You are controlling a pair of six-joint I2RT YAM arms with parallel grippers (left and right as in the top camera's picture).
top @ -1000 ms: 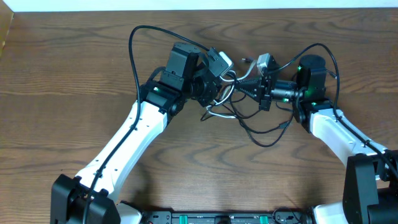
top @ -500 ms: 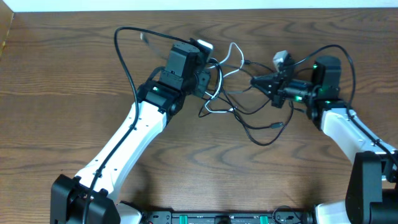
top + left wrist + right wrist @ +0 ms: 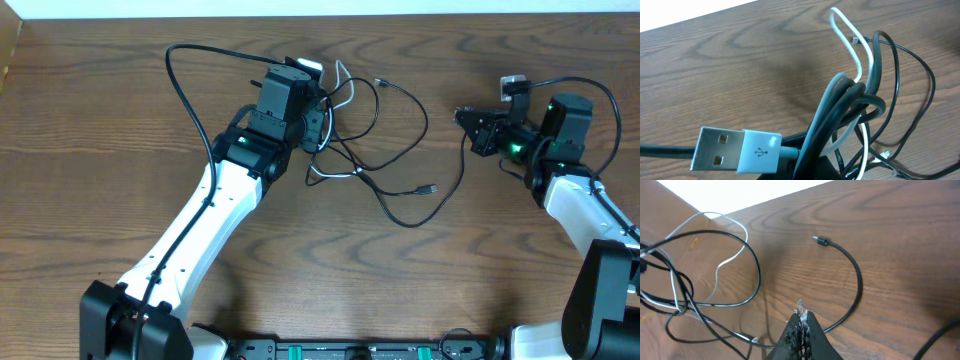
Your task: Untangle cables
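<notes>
My left gripper (image 3: 316,103) is shut on a bunch of cables at the back middle. In the left wrist view the bunch (image 3: 850,107) of black cords and a white cable (image 3: 852,45) crosses the jaws (image 3: 825,170), with a white USB plug (image 3: 735,150) sticking out left. The white cable (image 3: 345,82) loops beside the gripper. A thin black cable (image 3: 420,115) arcs right, and a small plug (image 3: 430,188) lies on the table. My right gripper (image 3: 468,120) is shut and empty. In the right wrist view a silvery tip shows on the jaws (image 3: 802,312).
Brown wooden table (image 3: 100,150) with a white strip along the far edge. The left arm's own thick black wire (image 3: 185,80) loops up at the back left; the right arm's wire (image 3: 590,95) arcs over its wrist. A black rail (image 3: 360,350) runs along the front edge.
My right gripper has moved right. My left gripper has moved back and left with the bunch. The cables now lie more spread out.
</notes>
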